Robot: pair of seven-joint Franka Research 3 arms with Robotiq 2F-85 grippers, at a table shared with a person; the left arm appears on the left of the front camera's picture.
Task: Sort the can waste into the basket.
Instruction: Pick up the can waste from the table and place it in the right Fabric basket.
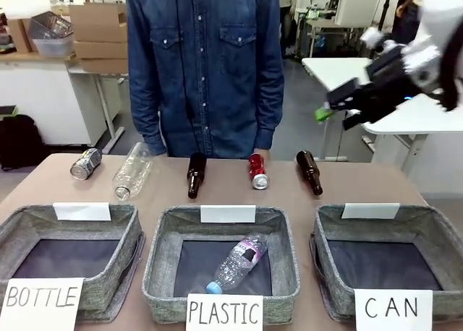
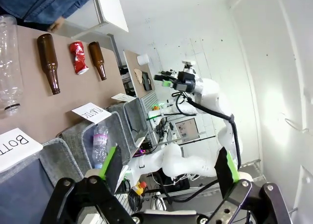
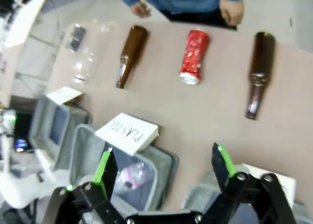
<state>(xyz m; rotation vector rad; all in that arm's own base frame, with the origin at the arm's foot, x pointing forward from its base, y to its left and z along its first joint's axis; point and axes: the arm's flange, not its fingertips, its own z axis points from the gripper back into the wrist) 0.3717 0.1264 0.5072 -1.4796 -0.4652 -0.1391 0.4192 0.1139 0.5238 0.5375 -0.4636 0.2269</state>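
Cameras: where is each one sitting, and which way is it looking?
Front view: between the arms, looks across the table at the person; the right gripper open at upper right.
Left wrist view: on the left wrist, rolled sideways, looks over the table toward the right arm; the left gripper open at the bottom.
Right wrist view: on the right wrist, looks down at the red can; the right gripper open below.
All three share the red can.

One red can [image 1: 257,170], one silver can [image 1: 85,163]; two brown bottles [image 1: 195,174]; two plastic bottles [image 1: 132,170]; three baskets [image 1: 427,217].
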